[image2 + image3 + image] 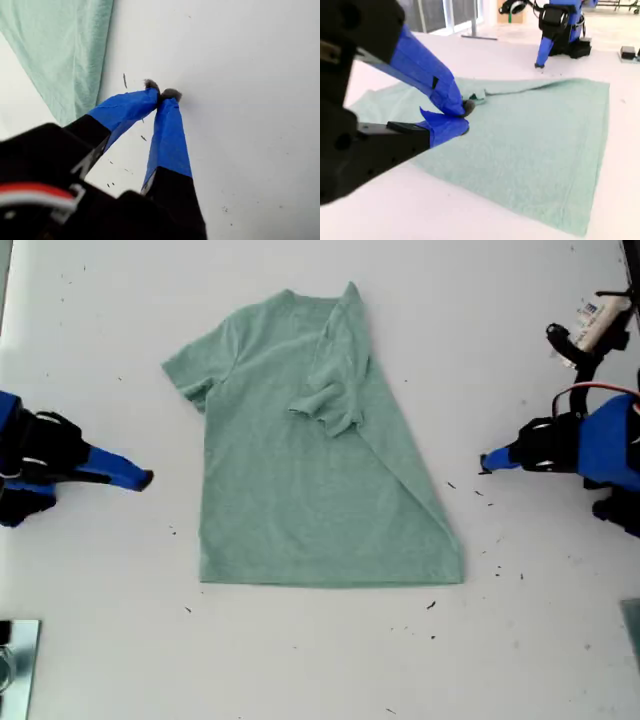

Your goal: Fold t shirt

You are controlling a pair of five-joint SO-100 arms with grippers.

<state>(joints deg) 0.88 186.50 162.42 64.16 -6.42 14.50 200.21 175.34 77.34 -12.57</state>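
The pale green t shirt lies flat in the middle of the white table. Its side toward the exterior view's right is folded inward, so one sleeve rests on the body. My first gripper is at the exterior view's right, shut and empty, over bare table a short way from the shirt's edge. At the exterior view's left, my second gripper is shut on nothing, just short of the shirt. The first gripper shows beyond the cloth.
Small black specks dot the table near the first arm. The first arm's own black camera mount, with a white labelled part, shows at the exterior view's upper right. A metallic object sits at the exterior view's lower left corner.
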